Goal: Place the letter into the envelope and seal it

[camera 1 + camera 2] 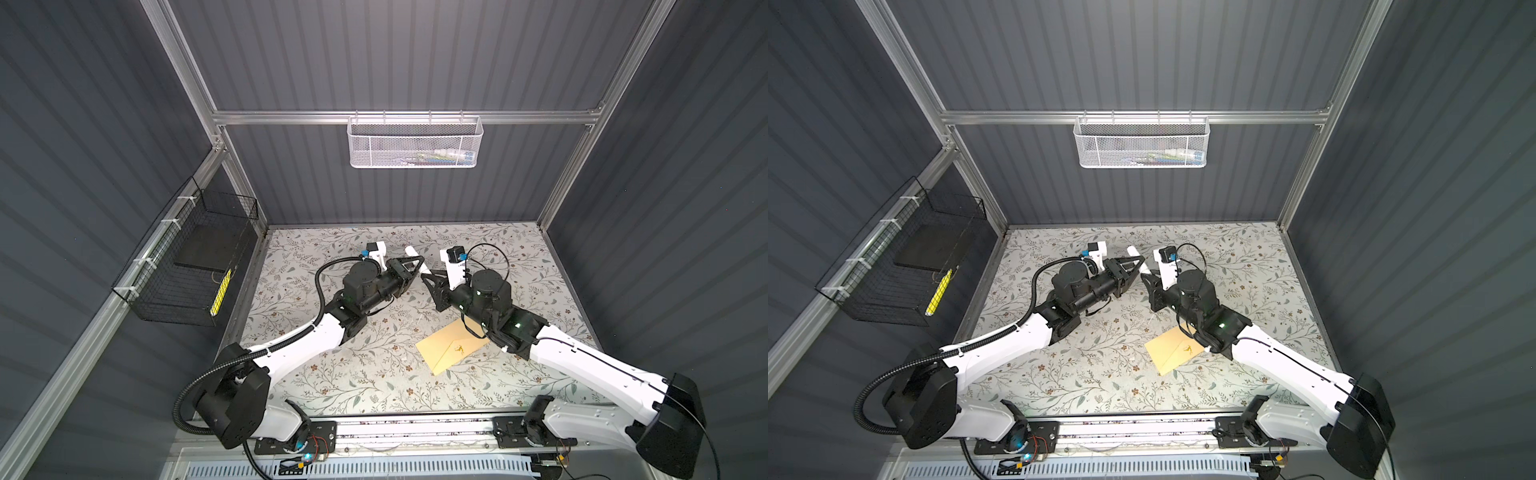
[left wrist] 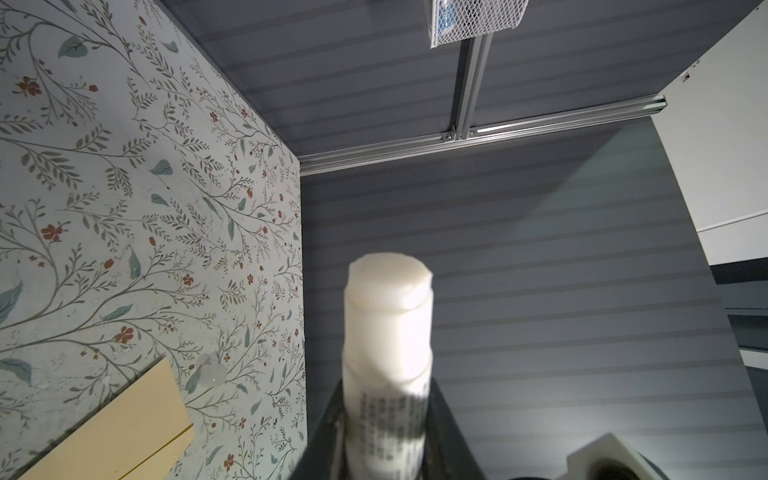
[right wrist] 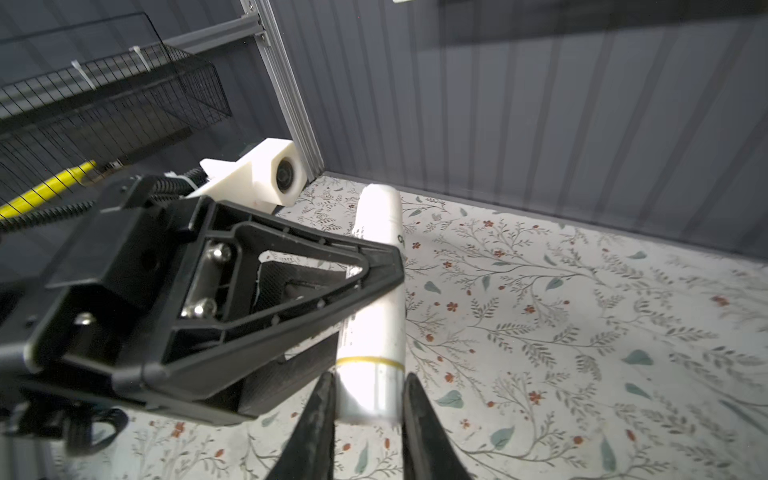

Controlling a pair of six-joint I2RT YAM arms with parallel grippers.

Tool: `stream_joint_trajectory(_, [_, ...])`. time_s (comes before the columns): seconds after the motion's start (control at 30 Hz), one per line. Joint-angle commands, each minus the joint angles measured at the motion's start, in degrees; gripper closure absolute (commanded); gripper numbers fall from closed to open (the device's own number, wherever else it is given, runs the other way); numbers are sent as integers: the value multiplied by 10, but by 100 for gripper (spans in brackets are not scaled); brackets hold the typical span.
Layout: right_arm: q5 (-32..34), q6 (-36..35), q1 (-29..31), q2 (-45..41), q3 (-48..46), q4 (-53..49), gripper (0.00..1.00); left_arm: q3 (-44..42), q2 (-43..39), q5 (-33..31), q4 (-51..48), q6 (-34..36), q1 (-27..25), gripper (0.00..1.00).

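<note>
The tan envelope (image 1: 451,349) lies flat on the floral table, partly under my right arm, its pointed flap and gold mark facing up; a corner of the envelope (image 2: 124,428) shows in the left wrist view. The letter is out of view. My left gripper (image 1: 419,262) is shut on a white tube (image 2: 386,332), held above the table with soft white paste showing at one end. My right gripper (image 3: 368,376) sits at the tube's (image 3: 374,324) other end, below a yellow ring. Its fingertips (image 3: 328,386) flank that end very closely, and contact is unclear.
A white mesh basket (image 1: 415,145) hangs on the back wall. A black wire basket (image 1: 195,266) with a yellow item (image 1: 222,291) hangs on the left wall. Both arms meet over the far middle of the table (image 1: 374,386).
</note>
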Motion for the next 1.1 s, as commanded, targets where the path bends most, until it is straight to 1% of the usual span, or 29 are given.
stream_joint_trajectory(0.0, [38,-67,14,-14,-20,7,48,27,-3,-20,23,15,5,100])
stream_joint_trajectory(0.03, [40,-56,14,-27,-28,17,36,24,-5,-23,27,16,6,100])
stream_joint_trajectory(0.1, [45,-16,12,-50,-38,16,19,19,-8,-27,35,21,5,100])
stream_joint_trajectory(0.13, [38,20,11,-68,-43,12,11,16,-9,-30,45,25,6,100])
stream_joint_trajectory(0.2, [29,98,5,-102,-62,23,3,5,-13,-36,72,31,5,100])
stream_joint_trajectory(0.23, [13,146,-3,-120,-74,32,1,1,-14,-39,84,35,6,100])
stream_joint_trajectory(0.3, [-37,245,-30,-145,-89,50,1,-7,-16,-44,107,44,6,100])
stream_joint_trajectory(0.37, [-105,355,-66,-145,-91,76,1,-9,-15,-46,137,59,6,100])
stream_joint_trajectory(0.43, [-189,478,-109,-120,-84,118,1,-8,-12,-44,162,73,6,100])
stream_joint_trajectory(0.47, [-225,525,-121,-103,-81,150,1,-5,-9,-42,171,78,6,100])
stream_joint_trajectory(0.5, [-271,574,-129,-82,-81,205,1,-2,-6,-40,184,83,6,100])
stream_joint_trajectory(0.53, [-300,617,-131,-62,-79,256,1,-2,-3,-40,195,85,6,100])
stream_joint_trajectory(0.6, [-335,673,-131,-23,-65,312,2,1,0,-40,210,88,6,100])
stream_joint_trajectory(0.67, [-342,712,-128,16,-62,368,5,3,5,-38,225,91,5,100])
stream_joint_trajectory(0.73, [-346,734,-127,41,-59,409,8,3,7,-40,233,92,4,100])
stream_joint_trajectory(0.97, [-346,763,-123,89,-51,496,20,-6,11,-48,246,83,4,100])
stream_joint_trajectory(1.07, [-346,775,-122,109,-49,527,31,-6,14,-50,254,79,4,100])
